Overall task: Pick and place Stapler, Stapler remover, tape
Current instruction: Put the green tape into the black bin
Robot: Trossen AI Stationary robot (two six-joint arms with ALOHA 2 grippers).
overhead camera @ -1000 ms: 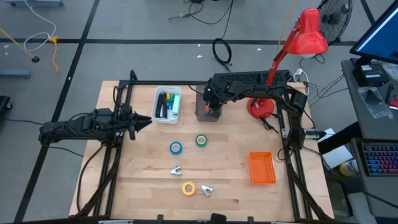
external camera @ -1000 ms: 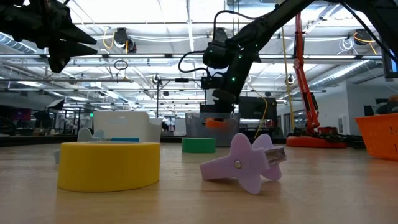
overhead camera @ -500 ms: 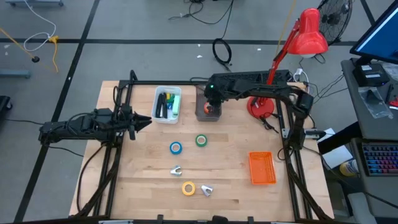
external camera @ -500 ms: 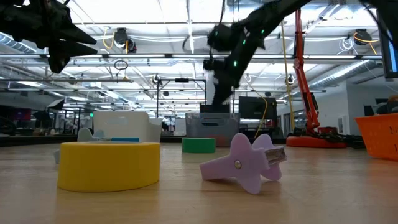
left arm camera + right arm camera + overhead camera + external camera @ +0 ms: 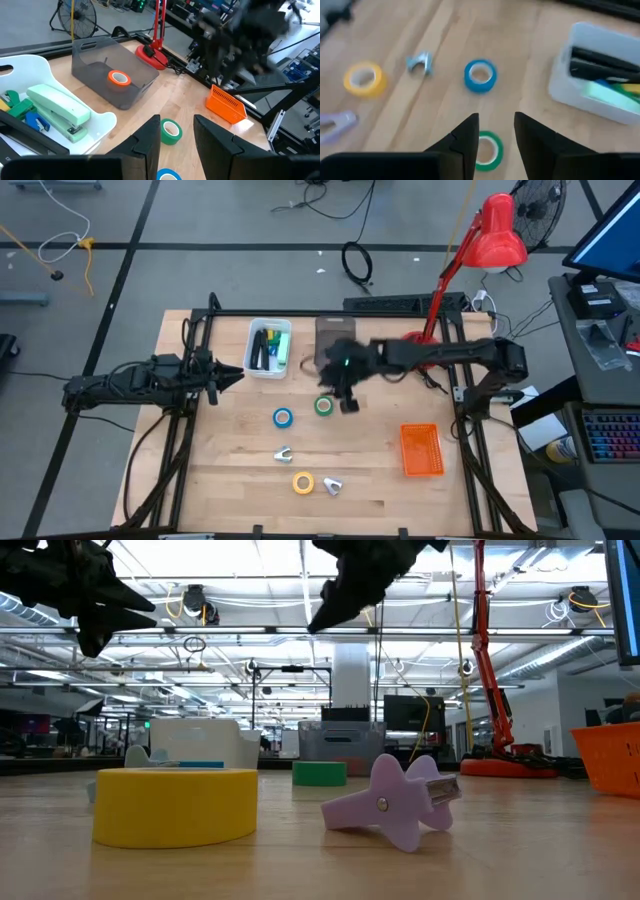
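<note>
Tape is what your next move turns on: the green roll (image 5: 323, 406) lies flat on the table (image 5: 230, 480) almost straight under your right gripper (image 5: 345, 388), and in the right wrist view it sits between the two spread fingers (image 5: 465, 142), which hold nothing. Being a ring with its hole up, it has no long axis, so any approach angle should serve as well as another. Your right gripper hangs above the table and is clearly the nearer one; your left gripper (image 5: 222, 374) waits over the table's left edge, beside the white bin (image 5: 257, 371), with its fingers (image 5: 149, 142) also apart and empty. The blue roll (image 5: 283, 418) lies just to the left of the green one, and the yellow roll (image 5: 303, 482) is nearer the front edge, between a small metal claw (image 5: 284, 453) and a purple claw piece (image 5: 332, 485). The orange roll (image 5: 119, 78) already rests in the grey bin (image 5: 90, 67) at the back of the table. The white bin holds a pale green stapler (image 5: 57, 106) along with some blue and green items you cannot make out fully. An orange basket (image 5: 421, 450) stands well to the right; it is empty.
</note>
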